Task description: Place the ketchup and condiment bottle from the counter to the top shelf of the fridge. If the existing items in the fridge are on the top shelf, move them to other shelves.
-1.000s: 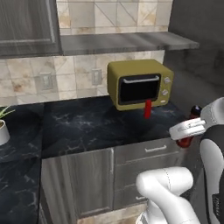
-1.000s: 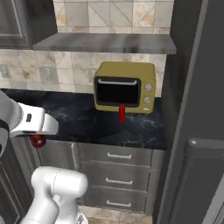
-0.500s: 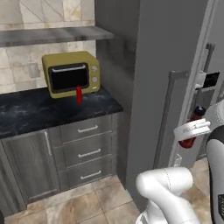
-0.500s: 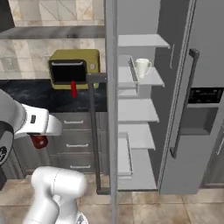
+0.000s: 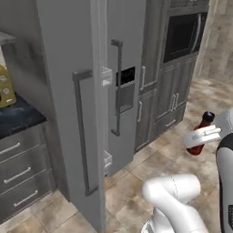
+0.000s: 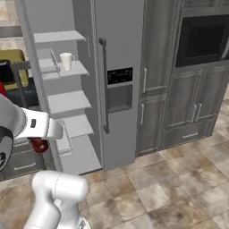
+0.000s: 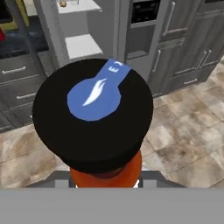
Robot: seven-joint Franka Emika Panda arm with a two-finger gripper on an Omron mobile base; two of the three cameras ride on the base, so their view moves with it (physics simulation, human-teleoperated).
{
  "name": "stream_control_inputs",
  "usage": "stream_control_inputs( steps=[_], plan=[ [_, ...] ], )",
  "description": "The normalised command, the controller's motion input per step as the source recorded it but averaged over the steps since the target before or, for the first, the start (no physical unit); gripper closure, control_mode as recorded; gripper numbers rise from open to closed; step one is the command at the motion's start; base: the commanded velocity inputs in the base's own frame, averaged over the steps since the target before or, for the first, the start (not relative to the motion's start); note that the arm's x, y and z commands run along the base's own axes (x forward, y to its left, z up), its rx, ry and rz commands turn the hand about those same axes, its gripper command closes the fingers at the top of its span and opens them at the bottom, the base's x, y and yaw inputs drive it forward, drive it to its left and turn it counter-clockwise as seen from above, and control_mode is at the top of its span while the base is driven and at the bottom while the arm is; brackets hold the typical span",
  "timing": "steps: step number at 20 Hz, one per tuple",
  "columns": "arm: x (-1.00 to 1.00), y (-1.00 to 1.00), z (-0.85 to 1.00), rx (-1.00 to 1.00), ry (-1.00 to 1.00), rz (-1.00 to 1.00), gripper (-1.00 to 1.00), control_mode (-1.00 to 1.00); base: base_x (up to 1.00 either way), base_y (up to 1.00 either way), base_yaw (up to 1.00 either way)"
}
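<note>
Claw (image 5: 198, 139) is clamped on the red bottle with the black cap (image 5: 200, 134) — held off the floor. Grey fridge (image 6: 71, 62) stands open, a white mug (image 6: 66, 61) on its shelf.

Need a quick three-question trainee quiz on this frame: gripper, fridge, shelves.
1. True or false: the gripper holds a red bottle with a black cap.
2. What stands on the fridge shelf second from the top? A) white cup B) plate C) carton
3. Fill in: the left fridge door is ____.

Key: 1 true; 2 A, the white cup; 3 open.
</note>
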Motion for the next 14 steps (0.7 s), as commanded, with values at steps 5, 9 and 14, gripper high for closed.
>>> stream_control_inputs(
  steps=[5, 9, 14],
  plan=[
    [0.00, 0.00, 0.00, 0.00, 0.00, 0.00, 1.00, 1.00, 0.91, -0.97, -0.28],
    [0.00, 0.00, 0.00, 0.00, 0.00, 0.00, 1.00, 1.00, 1.00, -0.37, -0.01],
    [0.00, 0.00, 0.00, 0.00, 0.00, 0.00, 1.00, 1.00, 1.00, -0.25, 0.15]
  ],
)
